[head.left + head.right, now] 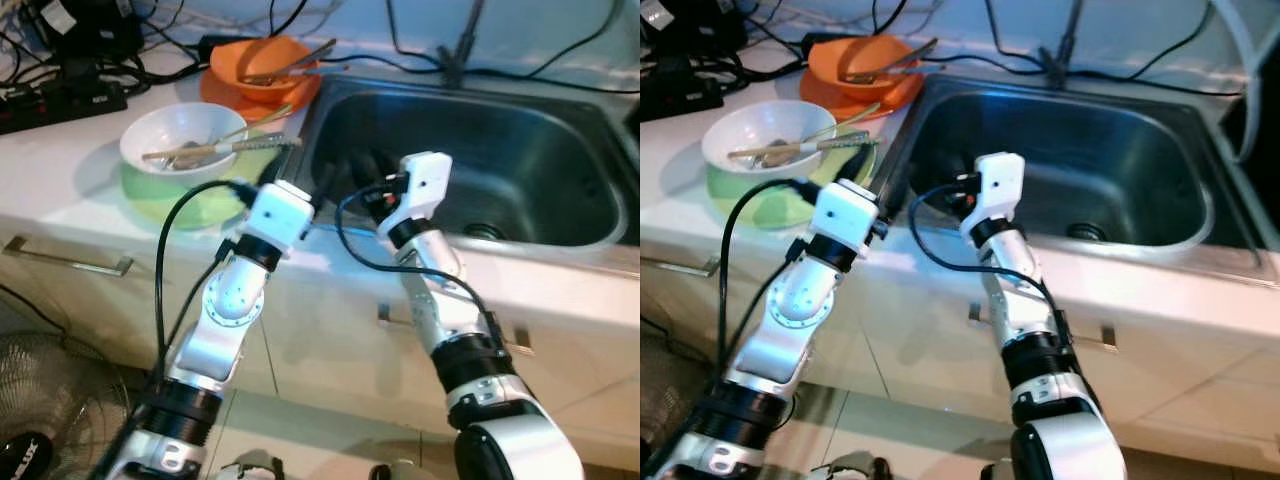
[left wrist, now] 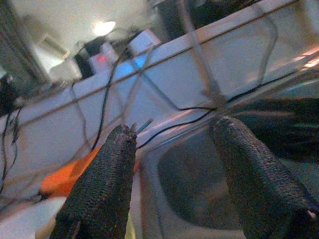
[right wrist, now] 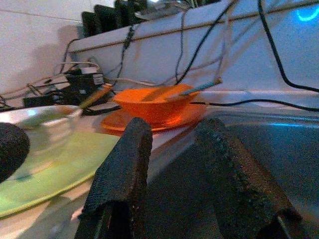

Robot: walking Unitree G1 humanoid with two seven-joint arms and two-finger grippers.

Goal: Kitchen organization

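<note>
1. White countertop (image 1: 60,170) ran along the wall, with one steel sink (image 1: 560,225) set into it on the robot's right.
2. Two bowls stood on the counter: one white bowl (image 1: 180,128) on one green plate (image 1: 165,205), and behind it one orange bowl (image 1: 262,62) on one orange plate (image 1: 215,92), just beside the sink's rim.
3. Utensils lay across both bowls; those in the white bowl looked like a few wooden-handled pieces, but their count was hard to make out, as were the two or so metal ones in the orange bowl.
4. Left gripper (image 1: 318,180) reached over the sink's near left edge, its fingers (image 2: 99,189) held apart on nothing.
5. Right gripper (image 1: 365,172) hung above the sink basin, its two fingers (image 3: 119,184) likewise spread and empty.
6. Black cables (image 1: 420,50) trailed along the wall, and a power strip (image 1: 60,100) sat at the far left, cut off by the frame.
7. One fan (image 1: 45,400) on the floor was only partly in view.
</note>
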